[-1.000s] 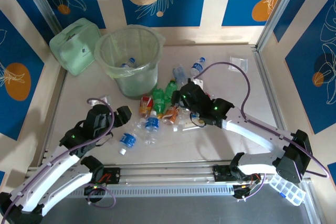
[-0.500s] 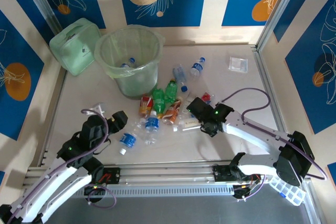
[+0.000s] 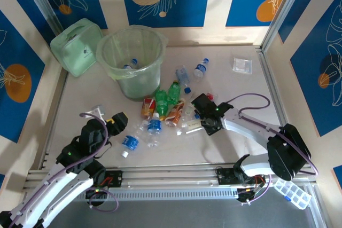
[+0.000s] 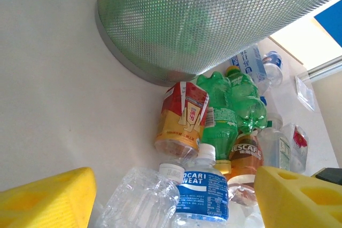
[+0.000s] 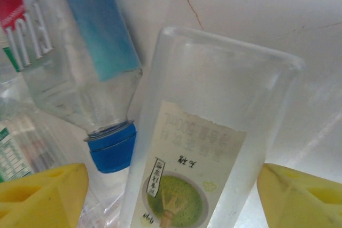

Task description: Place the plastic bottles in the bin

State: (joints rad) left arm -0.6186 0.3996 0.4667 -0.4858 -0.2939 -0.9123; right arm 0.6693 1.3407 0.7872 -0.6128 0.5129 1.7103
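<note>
The bin (image 3: 131, 57) stands at the back left with one bottle (image 3: 131, 63) inside; its wall (image 4: 214, 20) fills the top of the left wrist view. Plastic bottles lie in a pile (image 3: 163, 110) in front of it: green ones (image 4: 230, 105), a red-and-yellow one (image 4: 181, 116), a brown-labelled one (image 4: 245, 153). My left gripper (image 3: 117, 123) is open, with a blue-labelled bottle (image 4: 200, 190) and a clear crumpled one (image 4: 141, 201) ahead between its fingers. My right gripper (image 3: 203, 123) is open astride a clear squarish bottle (image 5: 203, 148) with a green tea label, next to a blue-capped bottle (image 5: 80, 62).
A pale green boxy container (image 3: 77, 46) sits left of the bin. Two bottles (image 3: 201, 68) lie apart behind the pile, and a small clear packet (image 3: 242, 65) at the back right. A clear compartment box (image 3: 291, 192) rests by the right arm's base.
My right gripper has drawn back from the pile's top and lowered onto the clear squarish bottle. My left arm has barely moved.
</note>
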